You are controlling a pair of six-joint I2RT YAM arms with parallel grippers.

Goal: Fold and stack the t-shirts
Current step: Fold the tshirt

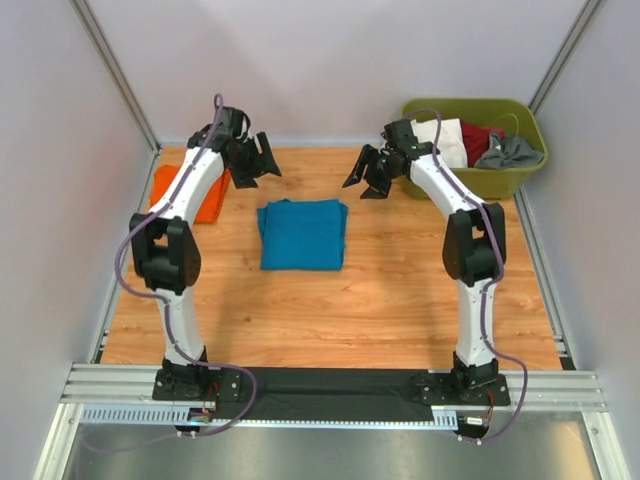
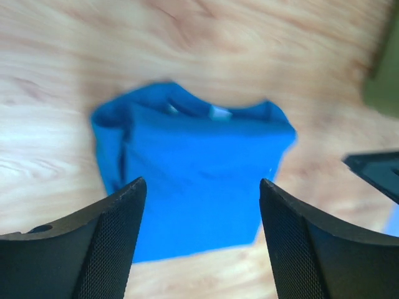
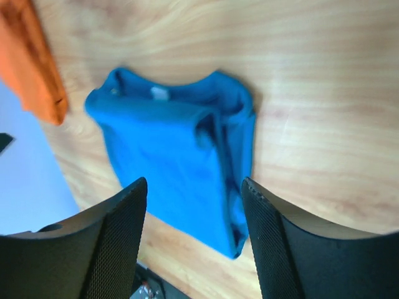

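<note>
The teal-blue t-shirt (image 1: pixel 302 234) lies folded in a neat rectangle on the middle of the table; it also shows in the left wrist view (image 2: pixel 199 168) and the right wrist view (image 3: pixel 174 156). The orange t-shirt (image 1: pixel 210 198) lies folded at the far left, partly under my left arm, and shows in the right wrist view (image 3: pixel 31 62). My left gripper (image 1: pixel 257 163) hangs open and empty above the table, behind and left of the blue shirt. My right gripper (image 1: pixel 368 173) hangs open and empty behind and right of it.
An olive-green tub (image 1: pixel 524 160) holding white, red and grey clothes stands at the far right corner. Grey walls close in the table on the left, back and right. A black mat (image 1: pixel 330 385) and metal rails run along the near edge.
</note>
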